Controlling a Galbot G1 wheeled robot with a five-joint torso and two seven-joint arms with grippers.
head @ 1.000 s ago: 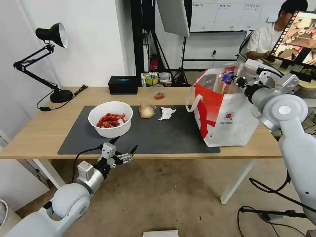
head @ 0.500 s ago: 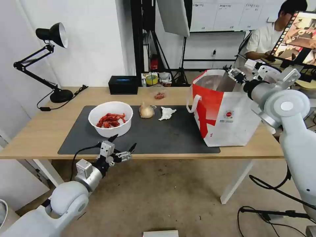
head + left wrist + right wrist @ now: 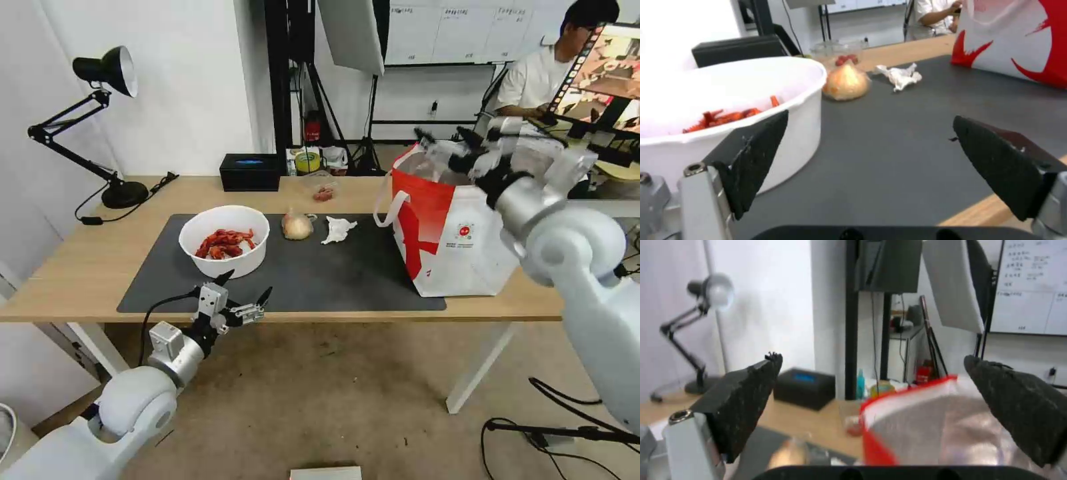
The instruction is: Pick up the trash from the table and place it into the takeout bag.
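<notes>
Right gripper (image 3: 445,141) wide over takeout bag (image 3: 460,233); foil lining (image 3: 947,430) via wrist cam.

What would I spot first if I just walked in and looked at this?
Probably the white bowl of bright red crayfish shells on the dark mat. Next, the big red-and-white takeout bag at the table's right end, with the open right claw above its mouth.
</notes>
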